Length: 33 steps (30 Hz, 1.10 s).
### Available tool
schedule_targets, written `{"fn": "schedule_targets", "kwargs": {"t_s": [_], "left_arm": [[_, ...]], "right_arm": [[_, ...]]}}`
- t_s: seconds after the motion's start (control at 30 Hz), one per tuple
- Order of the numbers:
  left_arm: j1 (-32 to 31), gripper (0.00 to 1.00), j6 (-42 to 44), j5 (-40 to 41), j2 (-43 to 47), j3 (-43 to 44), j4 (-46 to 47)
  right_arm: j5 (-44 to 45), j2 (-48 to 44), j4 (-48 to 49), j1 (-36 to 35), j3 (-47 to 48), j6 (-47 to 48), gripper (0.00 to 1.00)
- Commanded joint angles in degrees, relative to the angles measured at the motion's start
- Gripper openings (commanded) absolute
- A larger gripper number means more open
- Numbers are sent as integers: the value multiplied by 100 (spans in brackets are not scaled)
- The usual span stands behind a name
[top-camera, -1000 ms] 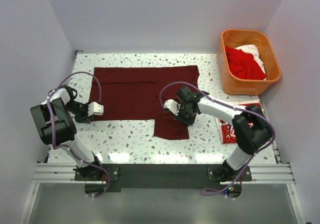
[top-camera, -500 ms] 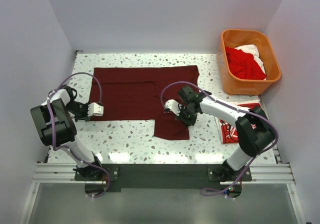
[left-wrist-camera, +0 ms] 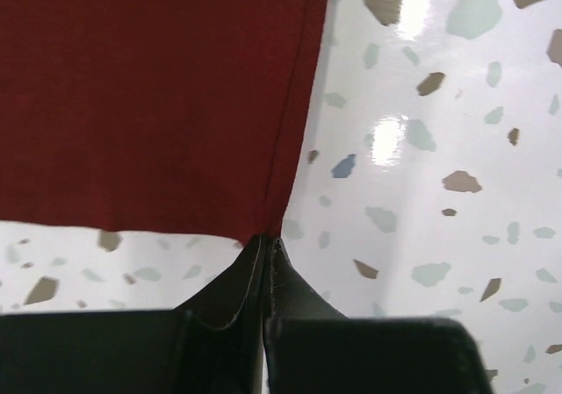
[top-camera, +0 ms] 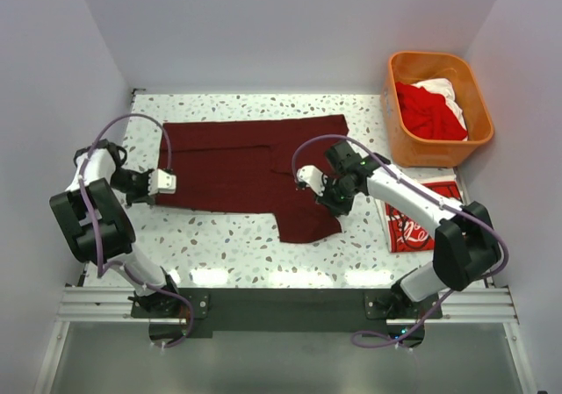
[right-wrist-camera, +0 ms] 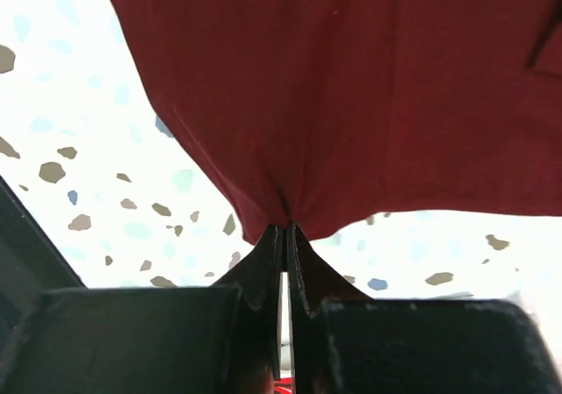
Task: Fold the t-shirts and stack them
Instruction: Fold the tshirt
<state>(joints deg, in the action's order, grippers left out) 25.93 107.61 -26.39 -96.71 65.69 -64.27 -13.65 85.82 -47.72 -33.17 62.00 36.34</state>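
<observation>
A plain dark maroon t-shirt (top-camera: 246,161) lies spread on the speckled table. My left gripper (top-camera: 156,183) is shut on its left corner, pinched at the fingertips in the left wrist view (left-wrist-camera: 266,238), with the cloth (left-wrist-camera: 149,87) running away from it. My right gripper (top-camera: 332,199) is shut on the shirt's right edge (right-wrist-camera: 351,87), and the cloth bunches at the closed jaws (right-wrist-camera: 286,229). A folded red Coca-Cola shirt (top-camera: 420,227) lies at the right. More red and white shirts (top-camera: 430,109) sit in the basket.
An orange plastic basket (top-camera: 479,144) stands at the back right corner. The white walls close in on the left, back and right. Bare speckled table (top-camera: 219,245) runs along the front near the arm bases.
Both grippers moved up with the maroon shirt, the left one after closing on it. The shirt's held corners are lifted off the table and shifted slightly.
</observation>
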Motion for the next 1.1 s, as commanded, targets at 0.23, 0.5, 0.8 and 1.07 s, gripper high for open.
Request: {"fn": "schedule_targets", "kwargs": {"t_s": [0.23,0.5,0.8,1.07], "left_arm": [[52,0,-557,-938,-506,1015,-156],[35,0,-1067,-1263,-893,1648,63],[-115,0,-1699,-1421,-1157,1939,599],[-176,0,-1955,-1500,-1465,2439,679]], "right_arm": [[-349,707,-580,601,1367,910,0],[-463,1568,-1274,882,2631,1525,0],[-411,2535,-1757,1137,4099,1903,0],[-402,3168,-2004,1304,4944,2141,0]]}}
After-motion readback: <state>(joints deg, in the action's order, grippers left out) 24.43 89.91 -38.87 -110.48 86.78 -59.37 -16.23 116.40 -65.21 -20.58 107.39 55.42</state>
